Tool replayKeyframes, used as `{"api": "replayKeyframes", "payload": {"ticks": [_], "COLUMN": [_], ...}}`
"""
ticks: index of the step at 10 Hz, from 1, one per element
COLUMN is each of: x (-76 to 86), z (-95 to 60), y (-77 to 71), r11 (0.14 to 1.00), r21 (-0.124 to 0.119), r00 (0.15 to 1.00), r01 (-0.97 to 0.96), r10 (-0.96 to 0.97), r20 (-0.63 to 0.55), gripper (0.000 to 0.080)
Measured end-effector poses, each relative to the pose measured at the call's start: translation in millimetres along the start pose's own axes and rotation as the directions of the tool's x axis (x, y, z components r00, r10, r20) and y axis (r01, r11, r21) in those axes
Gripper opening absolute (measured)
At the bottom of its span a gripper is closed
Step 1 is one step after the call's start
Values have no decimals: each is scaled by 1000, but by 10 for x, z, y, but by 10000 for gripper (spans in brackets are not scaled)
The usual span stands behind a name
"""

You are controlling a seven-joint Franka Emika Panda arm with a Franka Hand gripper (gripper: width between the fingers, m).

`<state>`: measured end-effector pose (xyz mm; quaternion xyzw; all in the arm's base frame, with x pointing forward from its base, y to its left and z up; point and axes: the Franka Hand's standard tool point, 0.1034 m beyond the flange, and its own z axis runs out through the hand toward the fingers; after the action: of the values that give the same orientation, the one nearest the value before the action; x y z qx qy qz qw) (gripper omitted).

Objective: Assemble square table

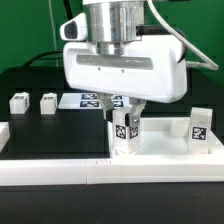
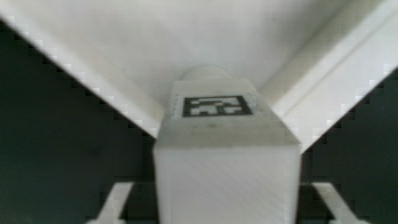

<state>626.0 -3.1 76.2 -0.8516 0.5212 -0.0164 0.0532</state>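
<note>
Clamping down from above, my gripper grasps one leg of the square table, with a dark finger pressed to each side of its upper end. The leg stands upright and its black-and-white tag faces the exterior camera. Its lower end rests on the tabletop, close to that tray's edge on the exterior view's left.

From my wrist, the same leg fills the middle of the picture and runs out from between my fingertips. Its tag sits toward the far end. The pale tabletop spreads behind it, and the dark table shows at both sides.

A second leg stands upright on the tabletop near its edge on the exterior view's right, well apart from the one I hold.

Off the tray, on the black table toward the exterior view's left, a third leg and a fourth leg sit side by side, near each other and well apart from the tabletop. The marker board lies flat between those two and my hand, partly hidden behind my gripper's body. A long white border rail runs along the front, just beside the tabletop's near rim.
</note>
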Motion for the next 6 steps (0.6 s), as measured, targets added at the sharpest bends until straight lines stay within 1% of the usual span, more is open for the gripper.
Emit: {"api": "replayKeyframes", "payload": {"ticks": [1,3,4,6], "x": [5,2,16,16], "z": [17,14,13,18], "y": [12,25,36,38], "r11": [986,935,921,927], "r21": [15,6,7,8], "r00": [986,934,920,927], "r01": [-169,-356,-390,-374], "r10": [169,356,389,374], "r20": [12,25,36,35], "gripper": [290,290,290,290]}}
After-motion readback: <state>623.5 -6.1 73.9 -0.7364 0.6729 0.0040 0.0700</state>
